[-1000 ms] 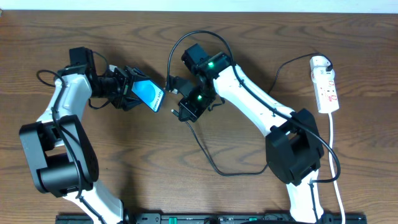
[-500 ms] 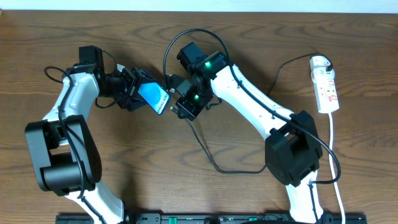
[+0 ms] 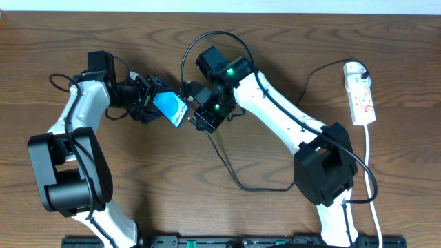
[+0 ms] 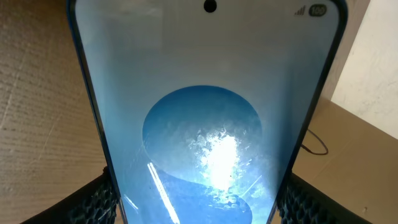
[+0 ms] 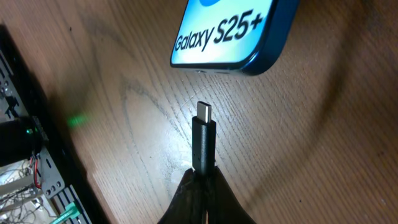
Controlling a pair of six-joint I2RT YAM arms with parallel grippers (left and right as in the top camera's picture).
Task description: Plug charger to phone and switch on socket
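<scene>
My left gripper [image 3: 148, 98] is shut on the phone [image 3: 169, 108], its pads on both long edges, and holds it off the table with the blue screen up. In the left wrist view the phone [image 4: 205, 124] fills the frame between the fingers [image 4: 99, 199]. My right gripper [image 5: 202, 186] is shut on the charger [image 5: 203, 140], with the metal tip pointing at the bottom edge of the phone [image 5: 230, 31] across a short gap. The black cable [image 3: 227, 169] loops over the table towards the white socket [image 3: 361, 93] at the far right.
Brown wooden table [image 3: 172, 193] all round. The socket's white cord [image 3: 372, 179] runs down the right edge. A black rail [image 3: 227, 241] lies along the front edge. A slack arc of the cable [image 3: 207, 41] rises behind the right wrist.
The left arm has carried the phone to the right, closer to the plug tip. The right gripper has shifted slightly up and left. Over the last half second both are nearly still.
</scene>
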